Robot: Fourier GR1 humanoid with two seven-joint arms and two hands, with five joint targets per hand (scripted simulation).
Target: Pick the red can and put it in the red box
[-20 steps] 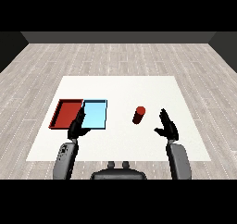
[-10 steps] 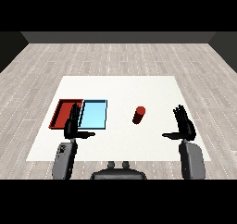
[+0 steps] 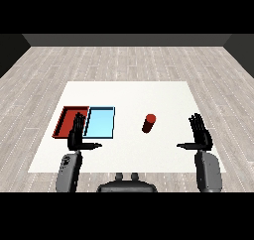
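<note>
Nearest the viewer, two grey forearms rise from the lower corners of the head view, each ending in a black hand. The left hand [image 3: 77, 134] is held over the near left part of the flat white table [image 3: 129, 92], its fingers straight and pointing away across the table, its thumb stuck out sideways toward the middle. It holds nothing. Its fingertips overlap the right part of the red tray in this view, though whether they touch it cannot be told.

The right hand [image 3: 201, 133] is at the near right part of the table, close to the right edge. Its fingers are likewise straight and spread, pointing away, with the thumb stretched out toward the middle. It too is empty, and it is well apart from the can.

Farther in, the small red cylindrical can [image 3: 148, 123] stands upright on the bare table surface, between the two hands and somewhat closer to the right one. It lies outside both trays, to the right of the blue one.

On the left side of the table the shallow rectangular red tray [image 3: 64, 120] and the shallow rectangular light blue tray [image 3: 100, 122] lie side by side, touching, the red one on the outside.

Beyond the table, a pale grey wood-plank floor [image 3: 129, 60] runs back to a dark wall.
</note>
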